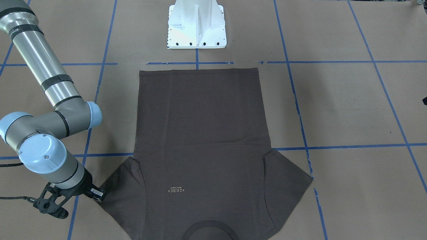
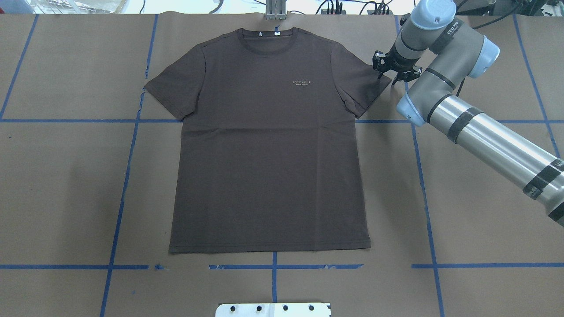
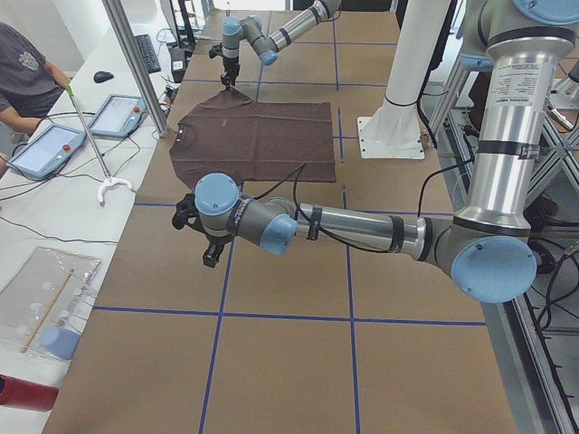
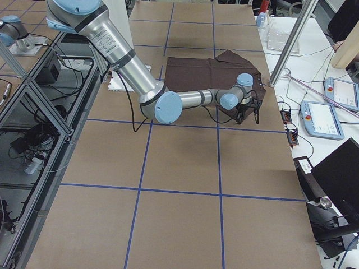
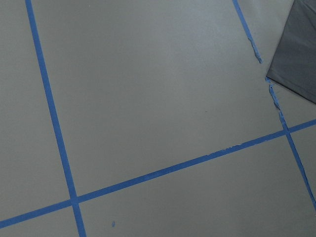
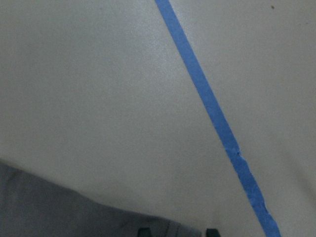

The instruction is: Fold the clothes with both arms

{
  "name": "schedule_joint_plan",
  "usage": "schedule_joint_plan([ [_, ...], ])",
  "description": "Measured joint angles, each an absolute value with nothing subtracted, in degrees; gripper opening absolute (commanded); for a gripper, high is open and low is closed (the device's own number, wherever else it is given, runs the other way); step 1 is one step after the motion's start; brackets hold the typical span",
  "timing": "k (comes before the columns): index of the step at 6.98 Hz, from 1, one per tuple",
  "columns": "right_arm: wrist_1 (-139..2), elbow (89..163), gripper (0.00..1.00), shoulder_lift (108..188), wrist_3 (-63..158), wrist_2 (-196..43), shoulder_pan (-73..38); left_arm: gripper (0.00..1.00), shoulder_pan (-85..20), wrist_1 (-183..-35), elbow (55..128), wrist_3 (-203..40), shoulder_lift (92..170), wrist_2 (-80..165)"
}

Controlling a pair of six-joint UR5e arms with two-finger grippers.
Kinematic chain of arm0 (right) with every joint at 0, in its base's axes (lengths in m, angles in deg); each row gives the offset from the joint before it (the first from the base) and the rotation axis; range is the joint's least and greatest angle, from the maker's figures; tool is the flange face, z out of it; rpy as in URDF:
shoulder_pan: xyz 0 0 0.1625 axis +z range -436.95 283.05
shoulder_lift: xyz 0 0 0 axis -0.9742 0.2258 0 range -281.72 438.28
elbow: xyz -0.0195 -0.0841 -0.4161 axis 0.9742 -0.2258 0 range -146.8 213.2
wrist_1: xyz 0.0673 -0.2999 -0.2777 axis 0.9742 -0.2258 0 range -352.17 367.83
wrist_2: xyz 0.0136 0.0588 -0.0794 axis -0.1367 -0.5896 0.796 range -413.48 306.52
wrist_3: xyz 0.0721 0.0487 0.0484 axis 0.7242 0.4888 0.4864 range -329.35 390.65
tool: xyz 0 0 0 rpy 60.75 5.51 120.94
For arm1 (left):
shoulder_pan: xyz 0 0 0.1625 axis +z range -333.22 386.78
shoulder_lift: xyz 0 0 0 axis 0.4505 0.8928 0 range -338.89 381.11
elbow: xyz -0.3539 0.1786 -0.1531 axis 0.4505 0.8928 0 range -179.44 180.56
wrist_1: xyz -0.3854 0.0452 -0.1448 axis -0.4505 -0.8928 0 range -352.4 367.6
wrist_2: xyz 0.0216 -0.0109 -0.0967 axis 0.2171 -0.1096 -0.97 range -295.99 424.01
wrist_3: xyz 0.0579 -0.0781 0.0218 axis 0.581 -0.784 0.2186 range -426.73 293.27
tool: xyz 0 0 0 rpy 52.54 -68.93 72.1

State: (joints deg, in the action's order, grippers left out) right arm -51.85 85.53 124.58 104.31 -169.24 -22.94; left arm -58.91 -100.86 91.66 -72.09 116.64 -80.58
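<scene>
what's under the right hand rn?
Under the right hand: the outer tip of the T-shirt sleeve, flat on the paper-covered table, beside a blue tape line. The hand covers the very corner, so contact cannot be judged.

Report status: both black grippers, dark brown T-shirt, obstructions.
Right black two-finger gripper closing at sleeve edge. Left gripper aside, state unclear. Dark brown short-sleeved T-shirt flat, unfolded. Nothing blocking.

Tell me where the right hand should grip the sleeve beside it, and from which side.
Probably the sleeve at its outer hem corner, approached from above on the outboard side. The T-shirt lies flat, so that free corner, right by the closing right hand, is the easiest edge to get a finger under.
</scene>
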Motion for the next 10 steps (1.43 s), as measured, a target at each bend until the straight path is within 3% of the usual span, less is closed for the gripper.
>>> schedule_joint_plan([
  [1, -51.85, 85.51, 0.00, 124.69, 104.31, -169.23, -22.97, 1.00, -58.92, -100.86, 91.69, -72.11, 116.65, -80.62],
  [6, -51.94, 86.98, 0.00, 123.05, 104.77, -169.23, -23.56, 1.00, -58.91, -100.86, 91.97, -72.37, 116.65, -80.80],
  [8, -52.13, 87.63, 0.00, 118.48, 109.37, -165.90, -27.54, 1.00, -58.91, -100.86, 92.29, -72.65, 116.65, -80.88],
  [10, -52.03, 83.01, 0.00, 112.96, 111.39, -160.70, -30.24, 1.00, -58.92, -100.86, 92.40, -72.86, 116.64, -80.91],
])
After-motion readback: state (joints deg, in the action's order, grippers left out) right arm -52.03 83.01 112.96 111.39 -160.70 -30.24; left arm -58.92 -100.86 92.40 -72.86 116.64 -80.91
